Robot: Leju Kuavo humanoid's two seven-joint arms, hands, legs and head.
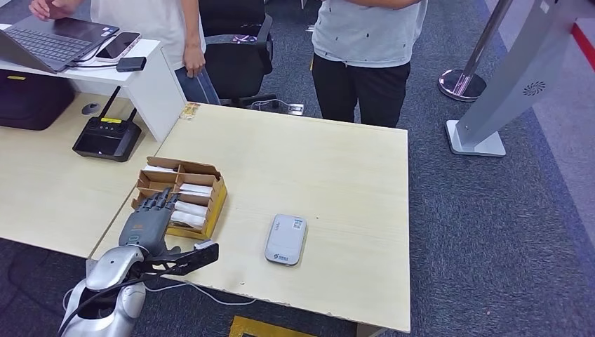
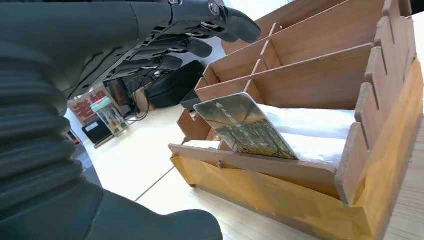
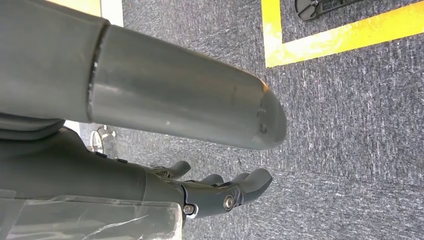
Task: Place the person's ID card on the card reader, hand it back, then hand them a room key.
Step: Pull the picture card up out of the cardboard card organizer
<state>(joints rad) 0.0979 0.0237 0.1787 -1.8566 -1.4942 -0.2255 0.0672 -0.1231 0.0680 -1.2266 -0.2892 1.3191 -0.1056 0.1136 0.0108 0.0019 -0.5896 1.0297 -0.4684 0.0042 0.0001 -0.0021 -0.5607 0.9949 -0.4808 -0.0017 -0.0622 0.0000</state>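
The robot's left hand hovers, fingers spread and empty, just above the picture-printed key card leaning upright in the partitioned wooden box.

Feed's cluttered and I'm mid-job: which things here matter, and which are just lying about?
Job: card reader; card box; key card standing in it; left hand over the box; person.
Lying about: laptop; phone; remote; chair.
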